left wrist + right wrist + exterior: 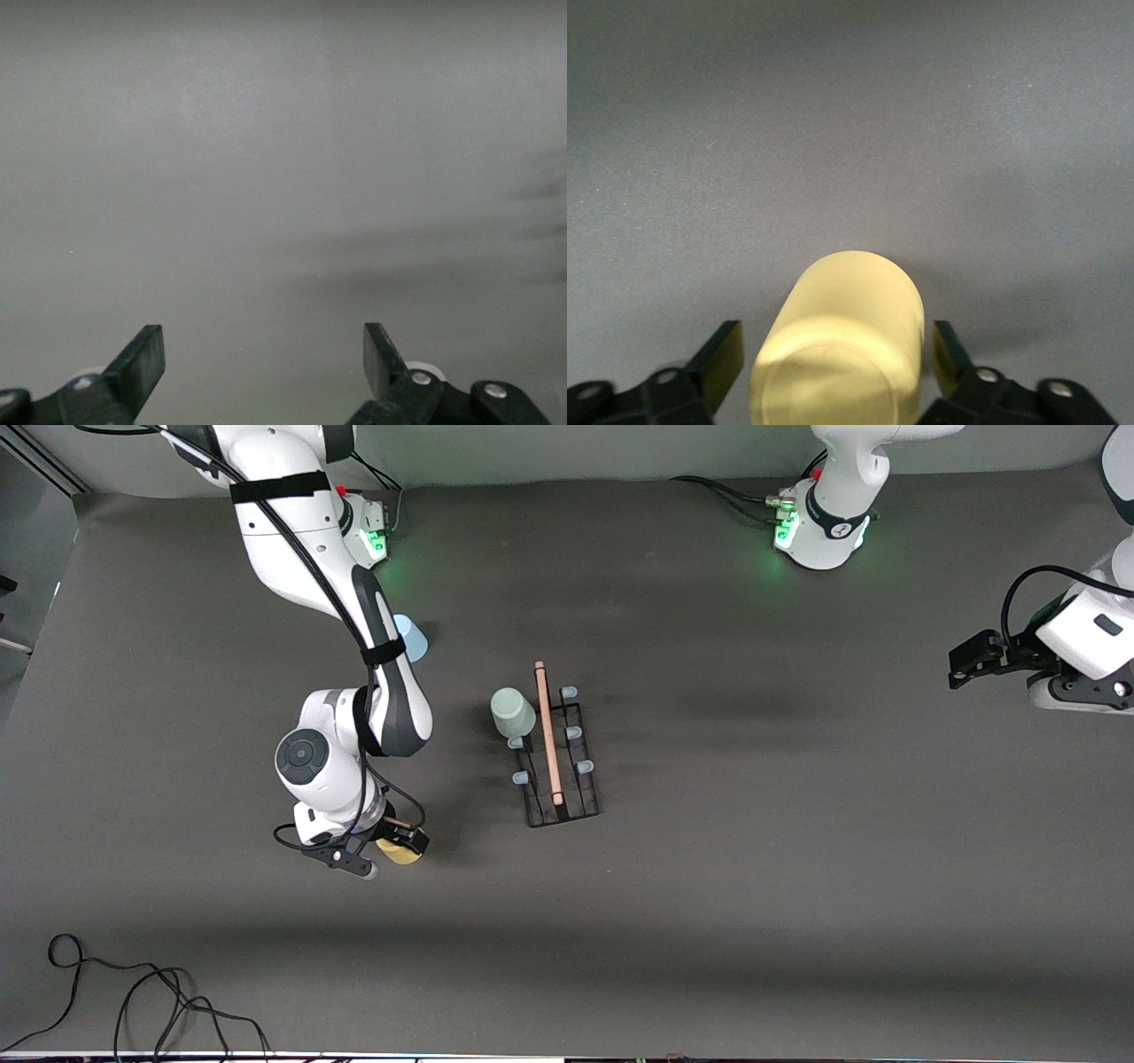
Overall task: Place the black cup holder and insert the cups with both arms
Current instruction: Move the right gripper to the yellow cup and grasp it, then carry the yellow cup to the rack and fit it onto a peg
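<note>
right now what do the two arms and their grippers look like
Both arms are glossy white with dark grey joint sections and bases lit green. The right arm carries black cables along its length, held by black straps, and a round dark cap on its wrist joint. The right gripper and the left gripper are black, each with two flat, tapered fingers fixed by silver screws.

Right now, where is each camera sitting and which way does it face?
Front view: high across the table, facing both arms, the black cup holder and the green cup.
Left wrist view: on the waiting left arm, over bare table; left hand open.
Right wrist view: right hand around the yellow cup, shared with the front view.
</note>
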Robot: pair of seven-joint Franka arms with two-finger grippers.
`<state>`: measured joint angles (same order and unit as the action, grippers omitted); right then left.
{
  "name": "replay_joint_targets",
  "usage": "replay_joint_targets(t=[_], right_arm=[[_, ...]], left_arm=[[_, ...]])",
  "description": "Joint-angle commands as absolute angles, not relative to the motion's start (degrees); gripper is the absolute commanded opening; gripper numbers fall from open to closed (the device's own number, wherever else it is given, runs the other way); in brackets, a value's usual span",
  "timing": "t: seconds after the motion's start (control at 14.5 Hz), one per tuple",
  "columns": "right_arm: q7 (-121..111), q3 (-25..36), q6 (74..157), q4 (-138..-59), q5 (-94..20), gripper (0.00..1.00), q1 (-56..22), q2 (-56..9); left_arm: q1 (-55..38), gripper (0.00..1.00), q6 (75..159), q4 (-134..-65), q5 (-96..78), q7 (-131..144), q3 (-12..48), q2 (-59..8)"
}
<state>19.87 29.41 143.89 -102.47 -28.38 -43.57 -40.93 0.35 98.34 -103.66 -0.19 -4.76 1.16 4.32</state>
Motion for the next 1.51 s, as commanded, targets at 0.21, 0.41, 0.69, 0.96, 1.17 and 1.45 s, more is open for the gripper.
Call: replay_joint_targets(t=[0.21, 0.41, 0.69, 0.96, 1.17, 1.45], right_arm=[[18.7, 30.0, 138.5, -101.1, -30.1, 0.00, -43.4, -36.1], [24.5, 30.2, 133.1, -101.0, -29.0, 0.00, -44.0, -30.8], [40.7, 30.2, 128.0, -98.5, -22.9, 0.00, -49.3, -27.2], [53.5, 30.1, 124.3, -93.8, -22.8, 0.00, -55.2, -27.9], [57.3, 30.1, 124.3, -93.6, -22.7, 0.00, -58.0, -28.5], [59.4, 30.1, 124.3, -93.2, -21.8, 0.00, -59.5, -30.1]], left_arm=[[0.1, 1.00, 98.3, -101.9, 0.1, -3.6, 1.1, 4.3], [0.0, 1.00, 98.3, -101.3, 0.1, -3.4, 1.1, 3.9], [0.2, 1.00, 99.9, -101.2, 0.2, -3.6, 1.1, 3.9], [0.2, 1.00, 99.7, -101.3, 0.3, -3.6, 1.1, 3.9], [0.1, 1.00, 99.6, -101.3, 0.4, -3.5, 1.1, 3.8], [0.1, 1.00, 99.2, -101.3, 0.4, -3.4, 1.1, 3.9]])
